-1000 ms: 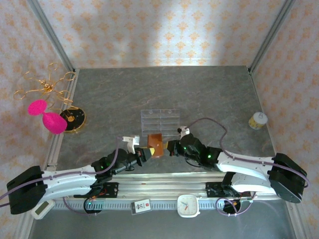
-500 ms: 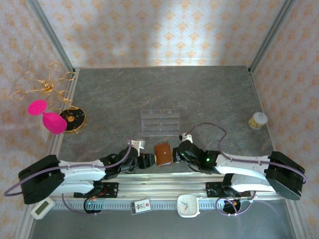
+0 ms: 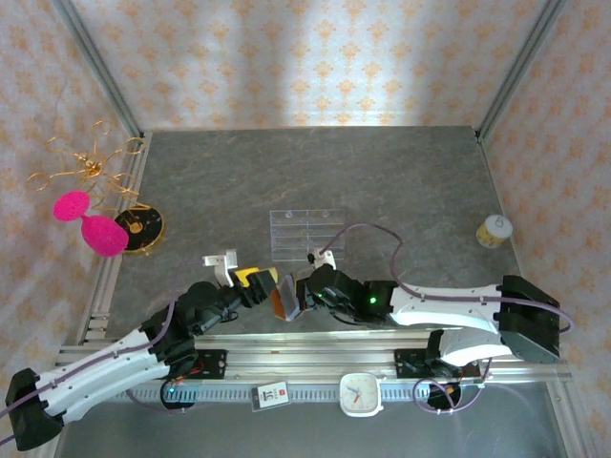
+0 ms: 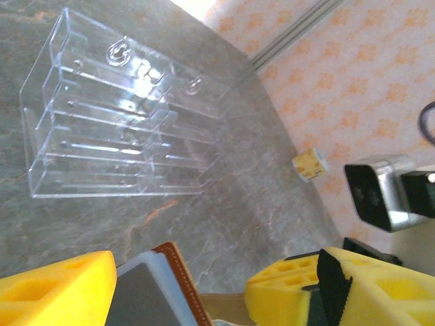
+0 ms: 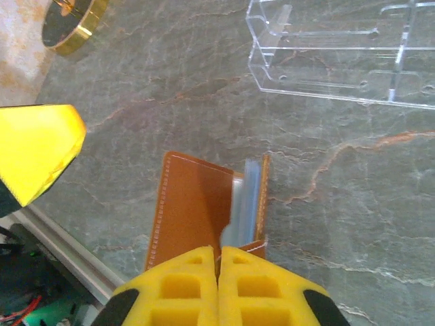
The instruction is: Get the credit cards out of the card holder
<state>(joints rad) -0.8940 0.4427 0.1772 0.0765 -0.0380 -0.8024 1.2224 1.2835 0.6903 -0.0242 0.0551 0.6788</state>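
Observation:
The card holder is a brown leather wallet, standing half open above the table near the front edge. My right gripper is shut on its lower edge, pinching one flap. Pale bluish inner pockets show edge-on between the flaps. In the left wrist view a dark card face sits inside a pale pocket, which may be one of the credit cards. My left gripper is open, its yellow fingers either side of the wallet's corner. In the top view my left gripper is just left of the wallet and my right gripper just right.
A clear plastic compartment tray lies behind the wallet. A gold-rimmed dark disc with pink shapes and a gold wire ornament are at far left. A small yellow cup stands at the right. A metal rail runs along the front.
My left gripper has let go of the wallet and opened. My right gripper moved left with the wallet, which went from lying flat to standing tilted on edge.

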